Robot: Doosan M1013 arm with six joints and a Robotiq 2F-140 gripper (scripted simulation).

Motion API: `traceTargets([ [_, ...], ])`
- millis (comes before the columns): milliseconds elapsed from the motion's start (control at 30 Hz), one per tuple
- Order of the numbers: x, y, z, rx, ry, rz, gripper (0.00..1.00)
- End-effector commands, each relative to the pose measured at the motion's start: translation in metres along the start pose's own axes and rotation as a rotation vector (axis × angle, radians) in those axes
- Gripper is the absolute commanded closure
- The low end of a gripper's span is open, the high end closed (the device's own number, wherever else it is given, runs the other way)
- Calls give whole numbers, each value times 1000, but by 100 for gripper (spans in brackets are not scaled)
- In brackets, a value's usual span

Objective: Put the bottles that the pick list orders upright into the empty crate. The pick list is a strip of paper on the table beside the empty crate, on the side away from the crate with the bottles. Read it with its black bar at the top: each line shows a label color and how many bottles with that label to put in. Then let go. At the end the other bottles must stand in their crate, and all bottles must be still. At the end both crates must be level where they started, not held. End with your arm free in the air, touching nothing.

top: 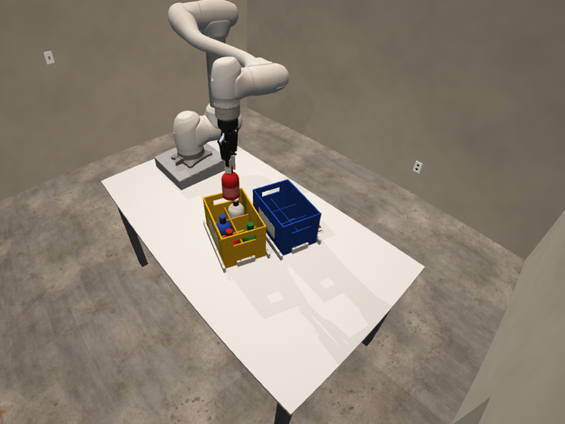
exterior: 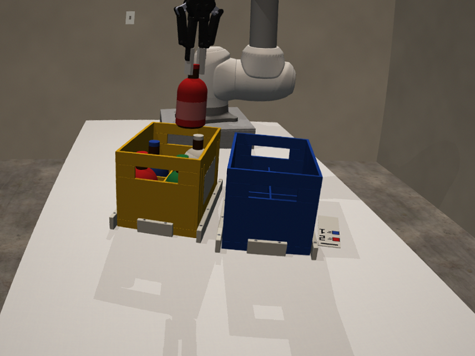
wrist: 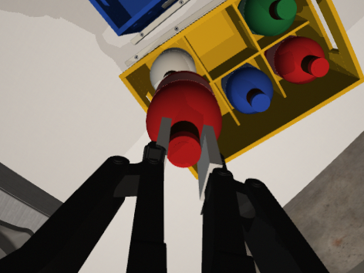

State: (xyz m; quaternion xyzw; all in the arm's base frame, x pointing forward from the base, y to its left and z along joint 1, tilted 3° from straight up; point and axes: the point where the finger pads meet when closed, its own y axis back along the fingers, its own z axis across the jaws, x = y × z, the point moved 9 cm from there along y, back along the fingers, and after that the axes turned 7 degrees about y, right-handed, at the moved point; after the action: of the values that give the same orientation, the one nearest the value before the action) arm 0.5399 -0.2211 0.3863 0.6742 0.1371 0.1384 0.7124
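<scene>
Pick list (exterior: 329,232): legible only in exterior view, red 2, blue 1.
Gripper (top: 230,163) (exterior: 195,68) (wrist: 184,136): pointed down, closed on a red bottle's neck (top: 230,185) (exterior: 191,100) (wrist: 184,104), above the yellow crate (top: 245,254) (exterior: 159,203) (wrist: 293,120).

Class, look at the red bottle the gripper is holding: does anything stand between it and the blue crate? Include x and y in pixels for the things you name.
Yes. The red bottle (top: 230,185) (exterior: 191,104) (wrist: 183,100) hangs above the yellow crate (top: 243,253) (exterior: 157,205); the crates' facing side walls stand between it and the blue crate's (top: 298,238) (exterior: 270,220) inside. Nothing visible blocks a path over them, if it stays high enough.
</scene>
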Motion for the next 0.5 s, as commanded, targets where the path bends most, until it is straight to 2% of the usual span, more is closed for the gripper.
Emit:
traceTargets([
  [0, 4, 0, -2, 0, 0, 0, 100],
  [467, 25, 0, -15, 0, 0, 0, 100],
])
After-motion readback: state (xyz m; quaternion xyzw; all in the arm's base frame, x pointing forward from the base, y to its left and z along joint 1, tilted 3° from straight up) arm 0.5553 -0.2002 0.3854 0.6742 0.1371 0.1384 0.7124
